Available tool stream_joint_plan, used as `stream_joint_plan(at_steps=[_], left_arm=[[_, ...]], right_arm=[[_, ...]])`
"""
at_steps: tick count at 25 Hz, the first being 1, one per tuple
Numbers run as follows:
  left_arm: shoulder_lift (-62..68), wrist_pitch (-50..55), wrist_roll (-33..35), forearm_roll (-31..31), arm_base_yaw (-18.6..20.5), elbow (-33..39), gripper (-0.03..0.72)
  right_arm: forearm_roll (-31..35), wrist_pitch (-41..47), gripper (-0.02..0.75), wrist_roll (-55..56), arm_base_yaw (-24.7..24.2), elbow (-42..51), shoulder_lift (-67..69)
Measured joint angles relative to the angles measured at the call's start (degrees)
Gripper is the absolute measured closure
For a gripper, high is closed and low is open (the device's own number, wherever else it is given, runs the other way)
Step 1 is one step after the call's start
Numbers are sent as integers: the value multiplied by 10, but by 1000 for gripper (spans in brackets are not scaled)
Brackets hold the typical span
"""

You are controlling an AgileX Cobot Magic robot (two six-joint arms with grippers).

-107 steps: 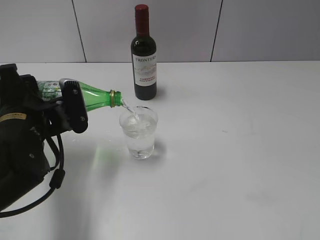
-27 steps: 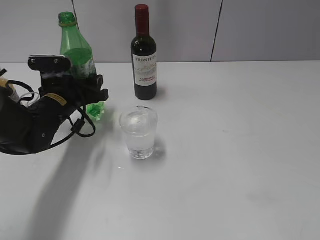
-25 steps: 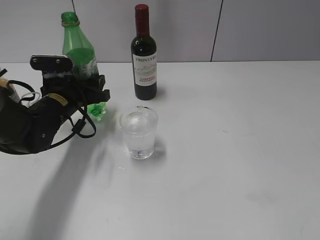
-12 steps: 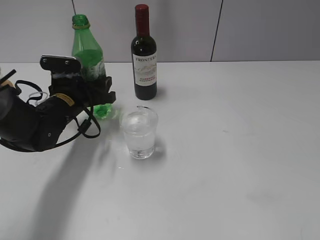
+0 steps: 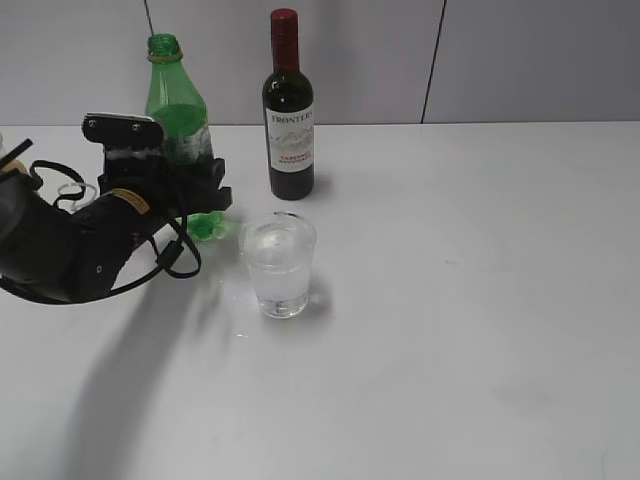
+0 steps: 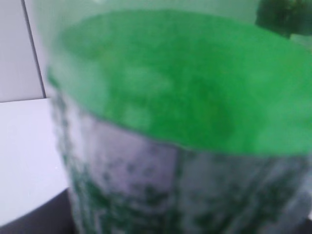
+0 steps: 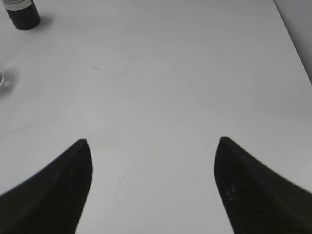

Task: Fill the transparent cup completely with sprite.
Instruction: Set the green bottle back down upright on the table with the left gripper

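I see transparent cup [image 5: 278,265] upright on table [image 5: 470,300], nearly full of clear fizzy sprite [image 5: 279,272]. Count: one cup, three bottles. Left gripper [image 5: 185,185] clenched around green bottle [image 5: 176,120], upright, uncapped, left of and behind cup, apart. Wine bottle [image 5: 288,110] farthest back. Right gripper [image 7: 151,185] spread wide, holding nothing, well apart from cup.

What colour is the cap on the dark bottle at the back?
Red. The wine bottle has a red cap, clearest in the exterior view.
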Motion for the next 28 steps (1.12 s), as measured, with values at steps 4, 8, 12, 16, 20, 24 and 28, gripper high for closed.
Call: stream_joint_plan(at_steps=[4, 8, 12, 16, 20, 24, 28], left_arm=[[0, 3, 0, 0, 0, -2, 81], [-2, 3, 0, 0, 0, 1, 22], [-15, 1, 0, 0, 0, 23, 21], [-35, -13, 1, 0, 0, 55, 23], [-54, -25, 1, 1, 0, 90, 31], [-74, -28, 1, 27, 0, 126, 43], [-106, -29, 1, 34, 0, 157, 61]], right_arm=[[0, 0, 148, 0, 0, 0, 0], [0, 0, 148, 0, 0, 0, 0], [0, 0, 148, 0, 0, 0, 0], [0, 0, 148, 0, 0, 0, 0], [0, 0, 148, 0, 0, 0, 0], [0, 0, 148, 0, 0, 0, 0], [0, 0, 148, 0, 0, 0, 0]])
